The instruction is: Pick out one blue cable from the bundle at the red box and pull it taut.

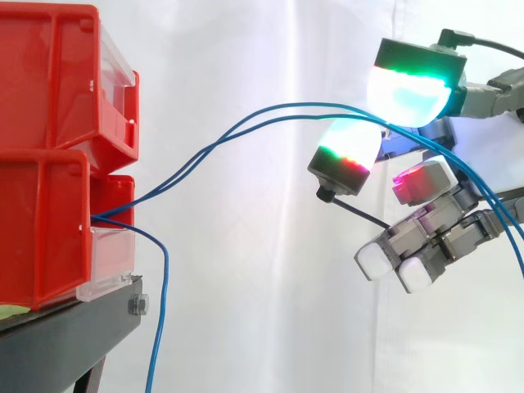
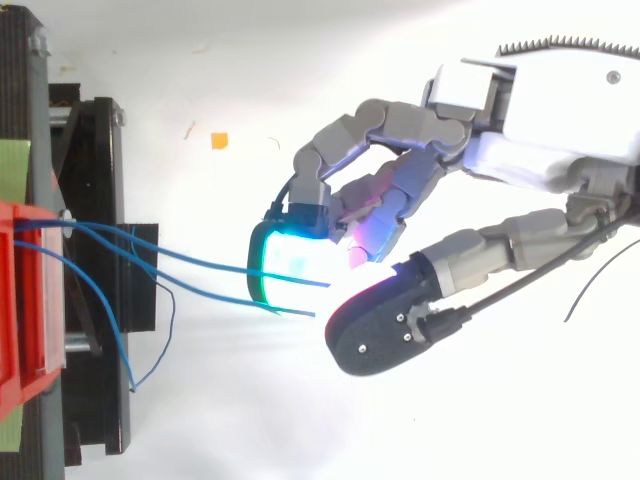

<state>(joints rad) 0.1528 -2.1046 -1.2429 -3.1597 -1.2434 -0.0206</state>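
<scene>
A white curtain (image 1: 246, 262) backs the work. A black stand (image 1: 65, 340) carries stacked red bins (image 1: 49, 82). The hand (image 2: 540, 130) pinches two blue cables (image 1: 201, 152) between glowing fingertips (image 1: 409, 90), away from the bins. A third cable (image 1: 166, 286) hangs from the lower bin.

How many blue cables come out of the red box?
3. One blue cable and a second blue cable run from the red box to the hand, pinched between its pads. A third blue cable hangs down beside the box. More may hide inside.
</scene>
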